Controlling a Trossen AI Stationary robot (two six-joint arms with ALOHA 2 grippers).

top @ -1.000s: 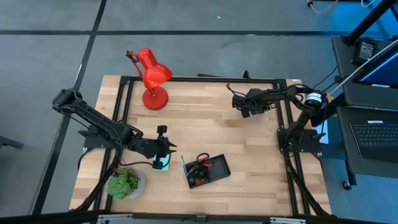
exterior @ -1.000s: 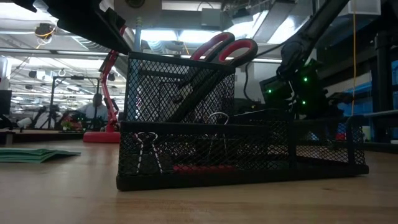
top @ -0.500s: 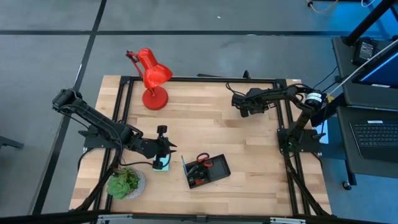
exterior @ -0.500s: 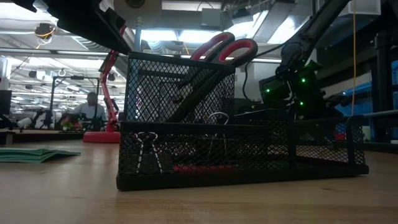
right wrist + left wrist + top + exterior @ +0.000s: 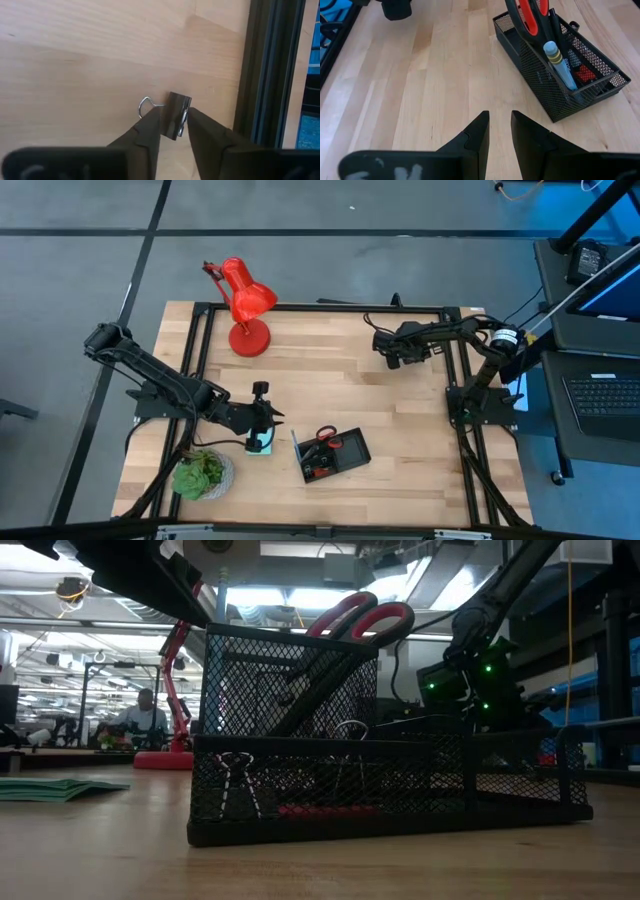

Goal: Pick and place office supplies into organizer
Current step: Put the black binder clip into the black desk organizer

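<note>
Almost nothing has changed for you since half a second ago: both arms sit where they were, and only the person far back in the room, seen in the low view, has shifted a little. No brand, label or writing can be read anywhere.

Your right end effector is near the table's far right corner. Its fingers are not yet closed on a small black binder clip; the clip's wire loop sticks out to one side, and the table's dark frame rail runs just beside it.

Your left end effector hangs over bare wood near the table's left edge, its fingers slightly parted and holding nothing. In the high view it sits above the light blue notepad, close to the green potted plant at the near left corner.

The organizer stands near the near edge, around the middle. Red-handled scissors and a light blue pen stand upright in its taller compartment; a small red piece lies in the lower one. The low view shows clips behind the mesh. The red desk lamp stands at the far left corner.
</note>
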